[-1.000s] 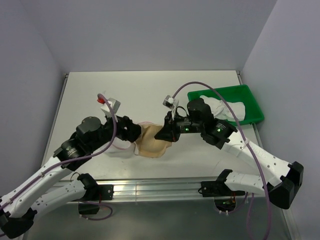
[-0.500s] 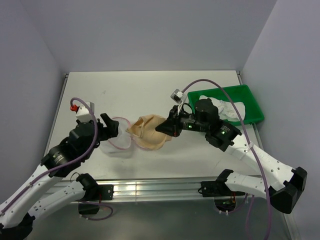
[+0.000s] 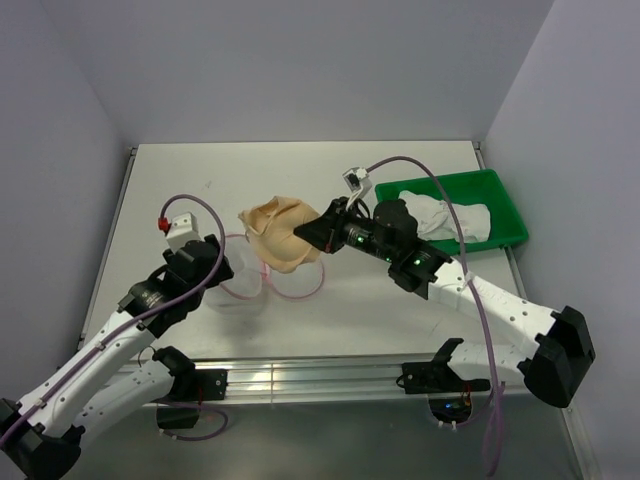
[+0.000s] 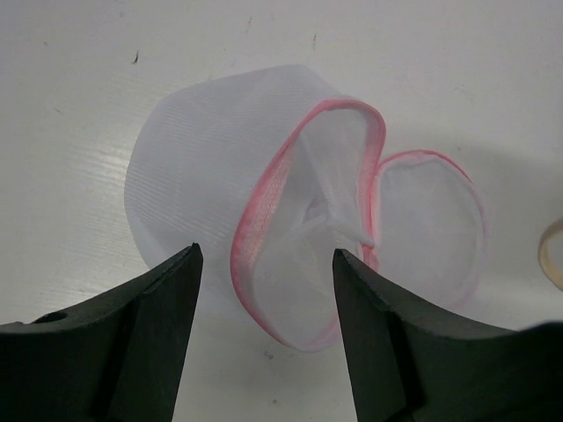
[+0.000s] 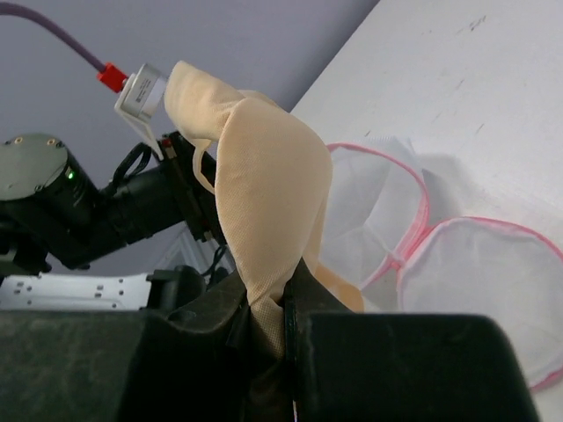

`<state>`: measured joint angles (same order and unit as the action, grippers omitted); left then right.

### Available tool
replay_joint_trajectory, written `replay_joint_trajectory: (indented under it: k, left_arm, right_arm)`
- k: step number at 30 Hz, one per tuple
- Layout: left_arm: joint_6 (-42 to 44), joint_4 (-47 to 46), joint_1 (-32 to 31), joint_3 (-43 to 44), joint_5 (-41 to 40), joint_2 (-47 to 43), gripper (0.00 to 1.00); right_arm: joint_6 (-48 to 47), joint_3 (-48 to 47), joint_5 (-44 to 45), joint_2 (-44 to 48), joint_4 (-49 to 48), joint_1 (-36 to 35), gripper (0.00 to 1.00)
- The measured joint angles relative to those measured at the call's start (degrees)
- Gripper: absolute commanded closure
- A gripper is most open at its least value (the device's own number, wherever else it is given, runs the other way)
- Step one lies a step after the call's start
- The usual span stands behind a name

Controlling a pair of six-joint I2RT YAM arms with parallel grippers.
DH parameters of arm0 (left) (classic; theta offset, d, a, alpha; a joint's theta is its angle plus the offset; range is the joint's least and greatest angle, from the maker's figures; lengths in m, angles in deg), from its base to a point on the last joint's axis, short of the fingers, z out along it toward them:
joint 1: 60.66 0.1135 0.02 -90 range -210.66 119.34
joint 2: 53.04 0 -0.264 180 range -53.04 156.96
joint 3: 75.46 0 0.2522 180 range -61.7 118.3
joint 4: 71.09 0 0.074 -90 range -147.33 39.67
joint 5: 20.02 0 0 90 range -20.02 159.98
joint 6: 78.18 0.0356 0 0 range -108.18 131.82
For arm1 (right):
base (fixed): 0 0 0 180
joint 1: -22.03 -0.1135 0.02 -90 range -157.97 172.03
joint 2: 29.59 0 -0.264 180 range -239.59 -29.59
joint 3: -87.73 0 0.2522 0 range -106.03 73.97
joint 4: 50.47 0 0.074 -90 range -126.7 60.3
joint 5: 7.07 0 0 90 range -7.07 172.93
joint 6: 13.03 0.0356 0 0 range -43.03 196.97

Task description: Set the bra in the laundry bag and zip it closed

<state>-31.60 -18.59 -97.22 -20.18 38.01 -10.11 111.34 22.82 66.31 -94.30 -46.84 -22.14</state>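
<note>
The tan bra (image 3: 280,232) hangs lifted above the table, pinched in my right gripper (image 3: 318,228); in the right wrist view the bra (image 5: 264,193) rises from between the shut jaws. The white mesh laundry bag (image 3: 245,282) with its pink zipper rim lies open on the table below and left of the bra, its round lid (image 3: 296,281) flapped out to the right. In the left wrist view the bag (image 4: 290,202) gapes open just ahead of my left gripper (image 4: 264,290), which is open and empty.
A green plastic tray (image 3: 505,235) holding white cloth (image 3: 450,215) sits at the back right, behind the right arm. The walls close in on the left, back and right.
My right gripper has lifted the bra up and to the left, off the table. My left arm has come down toward the bag, and its open lid is now uncovered.
</note>
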Motion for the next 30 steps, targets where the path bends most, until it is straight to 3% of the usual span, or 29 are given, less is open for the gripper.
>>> replay_joint_trajectory:
  k: [3, 4, 14, 15, 17, 18, 20, 30]
  left_arm:
    - [-0.79, -0.79, 0.37, -0.04, -0.5, 2.21, 0.43]
    - [-1.03, -1.2, 0.39, -0.04, -0.52, 3.13, 0.54]
    - [-3.19, -3.52, 0.44, -2.25, -0.96, 4.94, 0.58]
    - [-3.45, -3.91, 0.44, -2.47, -0.98, 4.66, 0.68]
    - [-4.11, -4.52, 0.48, -3.17, -0.94, 4.24, 0.77]
    - [-4.17, -4.83, 0.48, -3.56, -0.94, 4.11, 0.88]
    - [-4.44, -5.16, 0.48, -4.28, -0.92, 3.98, 0.99]
    - [-4.02, -9.84, 0.48, -7.34, 1.29, -4.17, 1.0]
  right_arm:
    - [3.78, 1.92, 2.01, -2.38, -4.24, -0.83, 1.0]
    - [5.05, 2.64, 2.51, -3.34, -5.51, -1.31, 1.0]
    - [13.68, 6.6, 6.8, -10.86, -14.91, -4.79, 1.0]
    - [14.34, 6.6, 7.23, -11.82, -16.04, -4.85, 1.0]
    - [15.74, 6.6, 7.96, -14.05, -17.99, -4.96, 1.0]
    - [16.46, 6.6, 8.2, -15.32, -18.97, -5.07, 1.0]
    - [17.75, 6.54, 8.74, -18.03, -20.17, -5.57, 1.0]
    - [20.55, 5.25, 9.77, -25.51, -20.81, -8.79, 1.0]
